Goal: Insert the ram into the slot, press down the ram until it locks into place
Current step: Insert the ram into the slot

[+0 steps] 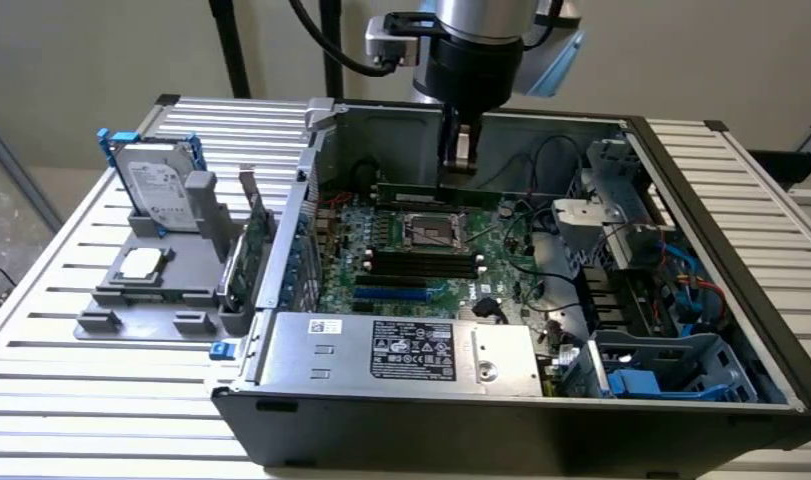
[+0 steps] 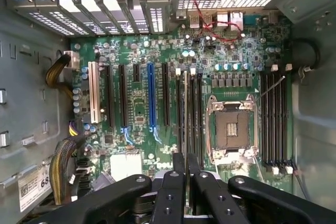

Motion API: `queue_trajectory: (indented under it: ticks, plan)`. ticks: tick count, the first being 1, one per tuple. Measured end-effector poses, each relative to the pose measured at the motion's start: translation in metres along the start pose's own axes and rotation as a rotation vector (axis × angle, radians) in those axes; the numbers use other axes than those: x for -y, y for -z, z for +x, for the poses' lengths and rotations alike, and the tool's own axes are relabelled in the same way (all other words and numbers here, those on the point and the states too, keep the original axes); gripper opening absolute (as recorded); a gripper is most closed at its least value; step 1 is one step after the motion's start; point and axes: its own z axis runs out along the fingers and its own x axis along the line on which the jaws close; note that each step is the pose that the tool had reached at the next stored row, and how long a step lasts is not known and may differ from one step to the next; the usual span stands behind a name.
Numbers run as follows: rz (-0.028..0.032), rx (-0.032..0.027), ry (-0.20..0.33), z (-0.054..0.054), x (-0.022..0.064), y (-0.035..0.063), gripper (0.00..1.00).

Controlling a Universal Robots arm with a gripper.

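My gripper [image 1: 459, 168] hangs inside the open computer case, shut on the ram [image 1: 439, 193], a long thin green stick held level and lengthwise above the motherboard. In the wrist view the ram [image 2: 186, 111] appears edge-on, running out from between the black fingers [image 2: 179, 167]. It lines up with a group of parallel black slots [image 2: 192, 109] beside the CPU socket [image 2: 231, 125]. The ram is clear of the board, not seated. Another group of black slots [image 2: 275, 121] lies on the socket's other side. In the exterior view a row of black slots [image 1: 419, 263] sits in front of the socket.
A blue slot [image 2: 151, 95] and a white slot [image 2: 94, 98] lie further along the board. Case walls [image 1: 725, 230] ring the motherboard, with a power supply [image 1: 405, 350] in front and drive cages with cables [image 1: 619, 230]. A grey fixture [image 1: 152, 285] on the exterior view's left holds a hard drive [image 1: 158, 190] and a green card [image 1: 254, 235].
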Motion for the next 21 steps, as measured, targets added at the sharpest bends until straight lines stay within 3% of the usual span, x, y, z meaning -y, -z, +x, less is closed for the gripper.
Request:
queue_trajectory:
  ticks: [21]
  plan:
    - [-0.0013,-0.003,0.08,0.004,0.0008,-0.0381,0.13]
